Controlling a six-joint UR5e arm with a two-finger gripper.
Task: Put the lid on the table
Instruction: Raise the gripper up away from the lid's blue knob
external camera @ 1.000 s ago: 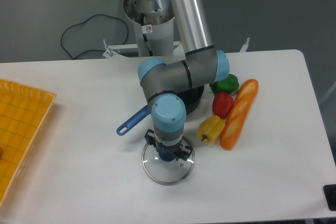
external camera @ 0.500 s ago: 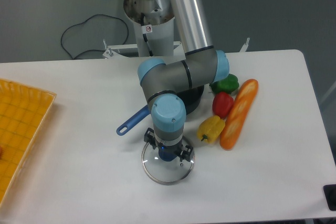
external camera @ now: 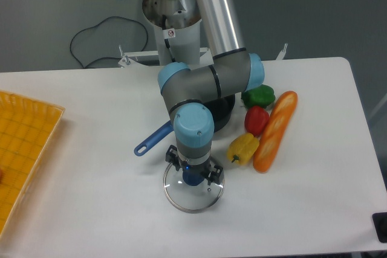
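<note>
The lid, clear glass with a metal rim and a blue knob, lies flat on the white table in front of the arm. My gripper hangs straight down over it. It is open, with one black finger on each side of the knob and the knob showing free between them. The wrist hides the far part of the lid.
A black pan sits behind the wrist, its handle pointing front-left. Green, red and yellow peppers and a bread loaf lie to the right. A yellow gridded tray is at the left edge.
The wrist has risen slightly above the lid. The lid has stayed where it lay on the table.
</note>
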